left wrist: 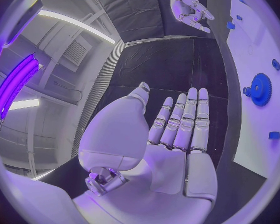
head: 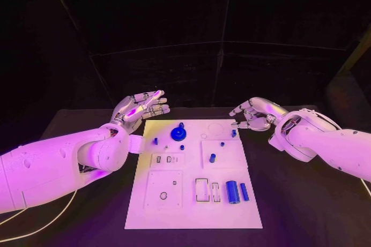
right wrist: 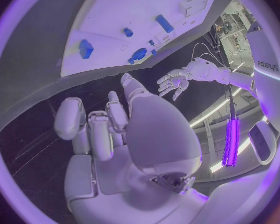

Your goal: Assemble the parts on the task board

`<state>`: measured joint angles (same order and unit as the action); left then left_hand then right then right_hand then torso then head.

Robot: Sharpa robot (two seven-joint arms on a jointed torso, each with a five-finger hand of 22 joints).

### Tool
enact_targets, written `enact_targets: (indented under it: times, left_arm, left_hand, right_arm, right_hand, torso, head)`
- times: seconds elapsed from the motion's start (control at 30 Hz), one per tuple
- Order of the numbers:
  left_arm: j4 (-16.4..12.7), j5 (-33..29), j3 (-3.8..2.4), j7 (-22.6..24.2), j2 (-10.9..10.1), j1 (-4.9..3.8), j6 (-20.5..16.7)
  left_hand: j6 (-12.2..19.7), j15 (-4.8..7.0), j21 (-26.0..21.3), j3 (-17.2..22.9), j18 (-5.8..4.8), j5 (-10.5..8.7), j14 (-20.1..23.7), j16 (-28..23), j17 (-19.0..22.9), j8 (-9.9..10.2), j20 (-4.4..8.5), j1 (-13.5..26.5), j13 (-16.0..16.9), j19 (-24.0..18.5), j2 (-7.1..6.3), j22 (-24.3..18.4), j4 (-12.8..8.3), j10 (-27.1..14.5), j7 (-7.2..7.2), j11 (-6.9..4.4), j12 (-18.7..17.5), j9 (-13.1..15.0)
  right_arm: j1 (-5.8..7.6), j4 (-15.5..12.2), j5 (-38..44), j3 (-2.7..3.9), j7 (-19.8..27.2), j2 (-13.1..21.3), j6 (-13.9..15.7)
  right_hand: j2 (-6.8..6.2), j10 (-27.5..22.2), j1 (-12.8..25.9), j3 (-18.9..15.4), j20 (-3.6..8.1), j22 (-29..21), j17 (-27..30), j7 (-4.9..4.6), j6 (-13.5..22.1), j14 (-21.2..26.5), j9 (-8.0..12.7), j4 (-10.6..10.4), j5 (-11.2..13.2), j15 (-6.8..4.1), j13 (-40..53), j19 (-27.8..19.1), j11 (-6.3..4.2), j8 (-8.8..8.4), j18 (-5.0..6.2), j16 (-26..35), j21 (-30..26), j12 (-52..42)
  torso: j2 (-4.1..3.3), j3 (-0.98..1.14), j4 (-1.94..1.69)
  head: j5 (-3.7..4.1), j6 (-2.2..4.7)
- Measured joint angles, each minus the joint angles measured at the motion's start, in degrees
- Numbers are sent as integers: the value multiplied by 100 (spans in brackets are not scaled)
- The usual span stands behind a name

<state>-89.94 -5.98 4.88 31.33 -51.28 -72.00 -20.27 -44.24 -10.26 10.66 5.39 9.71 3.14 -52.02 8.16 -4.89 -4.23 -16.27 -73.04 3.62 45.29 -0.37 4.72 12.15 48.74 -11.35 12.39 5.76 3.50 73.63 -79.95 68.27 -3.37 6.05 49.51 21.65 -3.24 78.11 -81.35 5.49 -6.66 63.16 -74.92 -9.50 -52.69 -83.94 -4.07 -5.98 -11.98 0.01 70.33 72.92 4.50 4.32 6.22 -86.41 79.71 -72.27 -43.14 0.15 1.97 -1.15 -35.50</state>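
Both hands hover above the far end of the task board (head: pixel 147 215), one off each far corner, and neither holds anything: the left hand (head: pixel 139 110) is flat with its fingers (left wrist: pixel 189 122) straight and spread, while the right hand (head: pixel 253 114) has its fingers (right wrist: pixel 99 129) curled part-way in around nothing. No part looks picked up yet, so the step in hand is judged to be the first reach. Doing it well probably means choosing a loose piece close to one hand, coming down from above with the fingers apart, and pinching it by its sides so it stays square for seating. The blue gear (head: pixel 178 133) sits at the far middle of the board, near the left hand. A small blue block (head: pixel 234 133) lies just in front of the right hand. A large blue cylinder (head: pixel 232 191) and a thin blue rod (head: pixel 244 192) lie side by side at the near right, well apart from both hands. Small blue pegs (head: pixel 212 158) stand or lie around the middle of the board and could be knocked by a low sweep. The dark surface (head: pixel 309 204) around the board carries nothing that blocks either arm.
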Motion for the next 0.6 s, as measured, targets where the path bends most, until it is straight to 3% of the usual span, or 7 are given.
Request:
enact_targets:
  times: [0.2,0.6]
  left_arm:
    - [37,0,0,-6,40,0,18]
    - [116,0,1,-25,66,3,44]
  left_hand:
    - [0,0,0,0,0,0,0,0,0,0,0,0,0,0,0,-3,0,0,0,0,0,0]
    - [0,0,0,0,0,0,0,0,-1,0,0,0,0,0,0,-4,0,0,0,0,0,0]
  right_arm:
    - [-43,138,-197,0,74,36,23]
    - [-362,478,-319,-7,68,-130,-88]
  right_hand:
    - [-37,-15,37,-23,23,-30,0,0,0,0,0,23,0,0,-94,-23,-15,0,0,0,0,105]
    - [-98,-64,37,-78,22,-87,1,0,0,0,5,32,0,0,-172,-66,-20,0,-1,22,-23,173]
  torso:
    - [3,14,13]
    - [-4,10,1]
  head:
    - [62,8]
    - [83,-51]
